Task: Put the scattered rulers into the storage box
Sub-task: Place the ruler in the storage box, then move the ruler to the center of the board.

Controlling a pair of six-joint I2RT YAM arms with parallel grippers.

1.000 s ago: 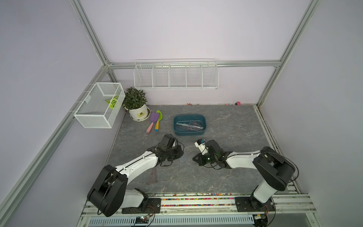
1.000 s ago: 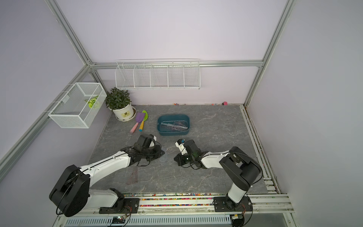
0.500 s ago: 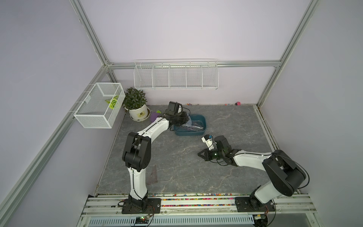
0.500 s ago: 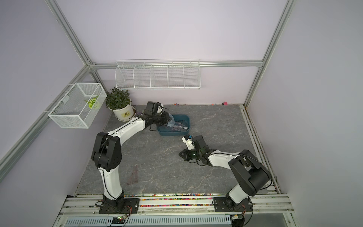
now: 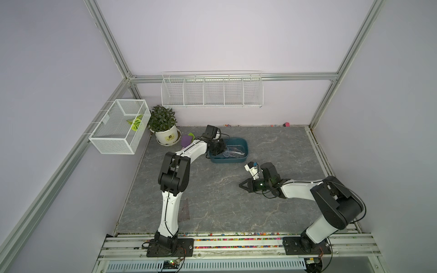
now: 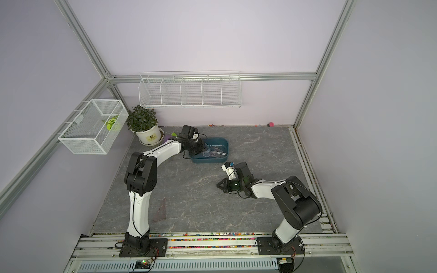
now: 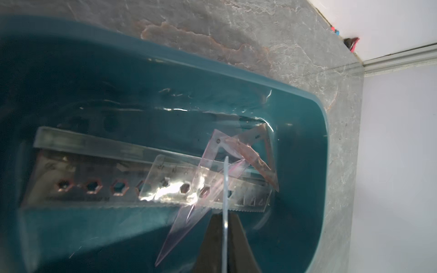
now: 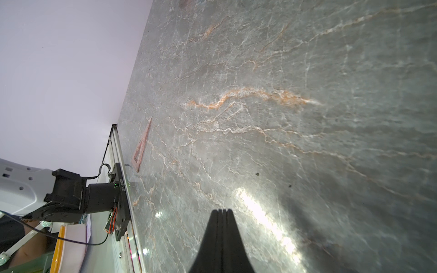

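One brown triangle still lay on the worktop. I'd swung the left end effector from mid-worktop over the storage box, with a clear ruler pinched edge-on; a drop looked imminent. Right end effector was clenched, empty.

The gray floor in the middle is wide open for a gripper to pass, but the left arm reaches over one end of the storage box, the plant pot stands near that end, and a flat triangle ruler lies by the arm's base.
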